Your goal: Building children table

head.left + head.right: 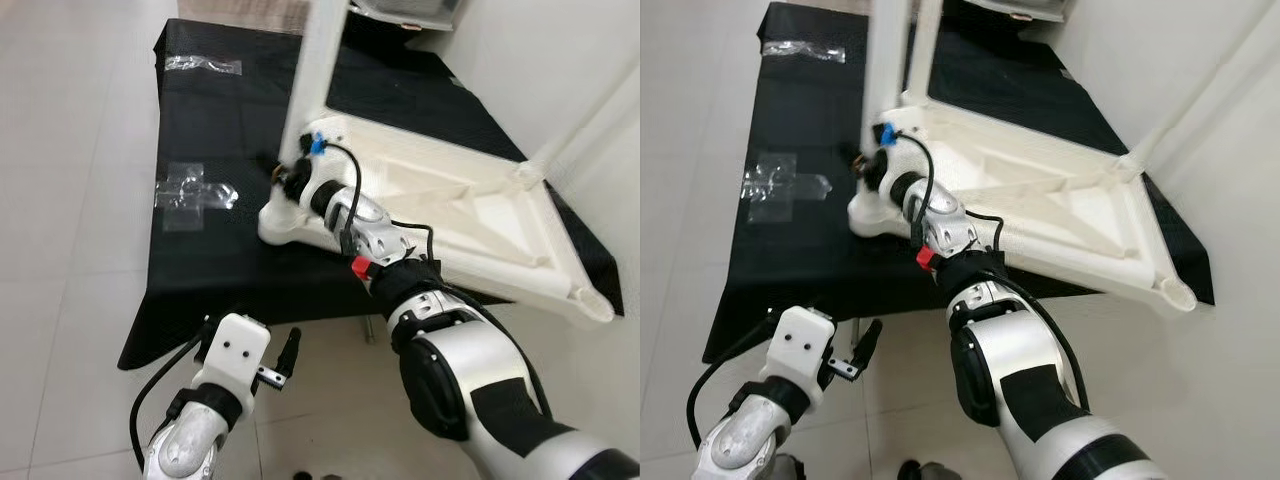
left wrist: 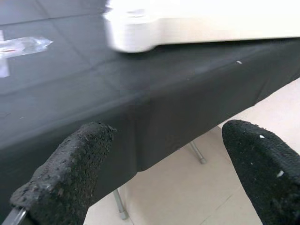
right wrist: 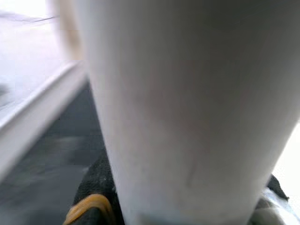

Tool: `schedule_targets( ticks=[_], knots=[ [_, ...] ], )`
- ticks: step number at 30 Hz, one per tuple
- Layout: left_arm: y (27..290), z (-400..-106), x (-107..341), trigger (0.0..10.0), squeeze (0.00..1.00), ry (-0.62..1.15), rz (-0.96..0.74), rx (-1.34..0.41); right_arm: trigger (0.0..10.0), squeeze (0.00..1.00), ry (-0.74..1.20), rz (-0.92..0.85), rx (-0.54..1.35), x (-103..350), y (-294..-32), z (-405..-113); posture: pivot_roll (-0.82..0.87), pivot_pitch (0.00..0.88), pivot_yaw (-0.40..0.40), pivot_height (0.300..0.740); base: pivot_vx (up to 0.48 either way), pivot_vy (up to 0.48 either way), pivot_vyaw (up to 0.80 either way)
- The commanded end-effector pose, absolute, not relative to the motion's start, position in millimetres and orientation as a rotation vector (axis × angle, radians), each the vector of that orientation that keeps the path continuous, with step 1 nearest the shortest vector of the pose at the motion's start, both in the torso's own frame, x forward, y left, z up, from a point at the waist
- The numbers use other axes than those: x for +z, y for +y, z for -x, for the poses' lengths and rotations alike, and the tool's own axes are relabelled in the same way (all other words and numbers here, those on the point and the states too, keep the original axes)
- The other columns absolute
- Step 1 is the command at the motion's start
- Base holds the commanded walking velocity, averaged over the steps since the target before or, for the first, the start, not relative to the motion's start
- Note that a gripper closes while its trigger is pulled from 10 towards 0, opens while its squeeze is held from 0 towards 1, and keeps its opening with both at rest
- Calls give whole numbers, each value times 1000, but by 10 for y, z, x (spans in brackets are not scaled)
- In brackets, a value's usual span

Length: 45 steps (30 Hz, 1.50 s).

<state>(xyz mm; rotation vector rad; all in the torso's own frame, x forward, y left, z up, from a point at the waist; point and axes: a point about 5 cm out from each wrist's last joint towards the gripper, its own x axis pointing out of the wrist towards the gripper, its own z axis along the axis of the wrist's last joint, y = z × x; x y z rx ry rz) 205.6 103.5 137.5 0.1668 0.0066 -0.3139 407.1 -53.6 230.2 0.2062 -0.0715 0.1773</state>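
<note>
A white children's table top (image 1: 470, 215) lies upside down on a black-covered table (image 1: 200, 270). One white leg (image 1: 322, 60) stands upright at its left corner, and a second leg (image 1: 590, 110) rises at the right. My right gripper (image 1: 288, 178) is at the base of the left leg, shut on it; the leg (image 3: 187, 103) stands very close in the right wrist view. My left gripper (image 1: 280, 360) hangs low in front of the table's near edge. Its fingers (image 2: 79, 159) are open, with nothing between them.
Strips of clear tape lie on the black cloth left of the table top. A white wall runs along the right. Light tiled floor (image 1: 70, 150) surrounds the table, and a metal table leg (image 2: 119, 206) shows under the cloth.
</note>
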Motion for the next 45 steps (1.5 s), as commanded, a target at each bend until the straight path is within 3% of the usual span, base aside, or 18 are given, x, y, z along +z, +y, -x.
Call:
schedule_targets(
  ticks=[1,4,5,8,9,12,13,14,22,26,28,33,34,36,37,42,43,45],
  knots=[
    [984,-2035,1315,10000,0,25,-163,-338,0,0,-45,-247,-13,2217,-719,-4064,150,117,-221,740,0,0,0],
    [985,-2031,1310,10000,0,26,-164,-338,0,0,-49,-266,-44,2193,-621,-4007,150,114,-221,740,0,0,0],
    [984,-2028,1308,10000,0,27,-165,-339,10000,0,-48,-275,-29,2195,-531,-3978,150,111,-218,740,0,0,0],
    [988,-2024,1304,10000,0,28,-165,-339,10000,0,-61,-292,4,2217,-423,-3948,148,107,-212,740,0,0,0],
    [994,-2025,1305,10000,0,28,-165,-338,10000,1000,-77,-301,29,2240,-351,-3924,142,105,-211,740,0,0,0],
    [996,-2030,1305,10000,0,29,-165,-337,10000,1000,-108,-307,58,2282,-306,-3904,140,109,-209,740,0,0,0],
    [997,-2035,1307,10000,0,28,-164,-337,10000,925,-154,-317,112,2345,-306,-3906,138,110,-210,740,0,0,0],
    [998,-2038,1309,10000,0,27,-164,-336,10000,0,-187,-334,163,2405,-326,-3913,138,110,-210,740,0,0,0],
    [999,-2046,1308,10000,0,26,-161,-338,10000,0,-205,-400,746,2602,-390,-3938,131,106,-211,740,0,0,0],
    [1003,-2053,1309,10000,0,24,-159,-339,10000,0,-134,-325,1042,2559,-387,-3869,126,110,-208,740,0,0,0],
    [1006,-2055,1314,10000,0,21,-157,-339,10000,0,-39,-240,1316,2464,-332,-3754,127,110,-208,740,0,0,0],
    [999,-2050,1318,10000,0,18,-161,-337,10000,0,22,-83,1490,2297,-214,-3644,139,111,-214,740,0,0,0],
    [1001,-2044,1319,10000,0,19,-161,-332,1451,0,41,19,1449,2187,-92,-3640,139,113,-218,740,0,0,0],
    [1002,-2042,1319,10000,0,19,-161,-331,1451,0,41,39,1428,2165,-63,-3644,139,113,-218,740,0,0,0],
    [998,-2041,1320,10000,0,19,-160,-332,0,0,41,53,1384,2156,-46,-3665,140,110,-225,740,0,0,0],
    [991,-2036,1321,10000,0,18,-158,-333,0,0,-21,16,1275,2244,-34,-3723,144,111,-230,740,0,0,0],
    [991,-2036,1318,10000,0,20,-157,-332,0,0,-82,-52,937,2393,-118,-3902,140,111,-227,740,0,0,0],
    [991,-2039,1314,10000,0,21,-155,-333,0,0,-87,-99,656,2449,-269,-4029,137,111,-225,740,0,0,0]
  ],
)
